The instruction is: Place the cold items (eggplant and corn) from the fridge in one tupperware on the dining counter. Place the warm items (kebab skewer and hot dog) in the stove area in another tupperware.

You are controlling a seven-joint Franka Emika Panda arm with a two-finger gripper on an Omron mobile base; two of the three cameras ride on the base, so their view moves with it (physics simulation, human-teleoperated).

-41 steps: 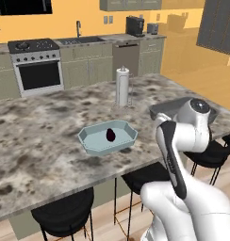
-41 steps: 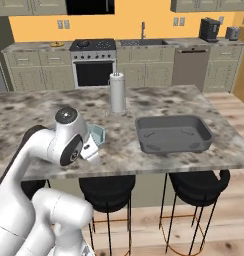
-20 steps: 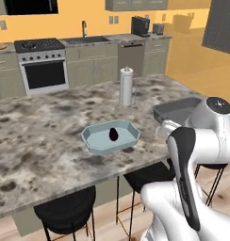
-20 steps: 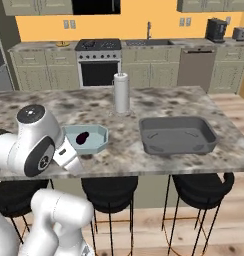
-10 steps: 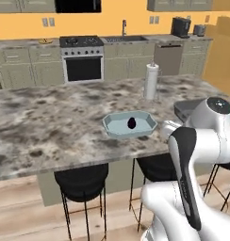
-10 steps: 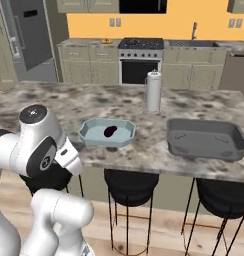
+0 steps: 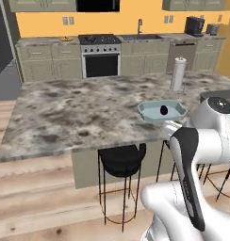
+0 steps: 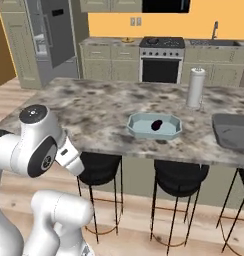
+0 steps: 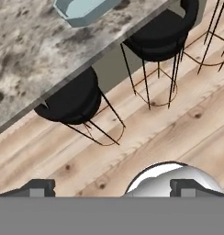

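One cold item, the dark eggplant (image 7: 163, 110), already lies inside the pale blue tupperware (image 8: 139, 128) on the worktop (image 7: 84, 103), near the paper towel roll (image 8: 195, 87), while the hand (image 9: 111, 186), tips wide apart and empty, hangs beside the worktop, presumably tucked for driving to the fridge (image 8: 56, 32).

The tool (image 9: 111, 186) is cut off at the hand view's bottom edge; it is plainly wide open. The grey tupperware (image 8: 233, 131) is cropped at the right edge.
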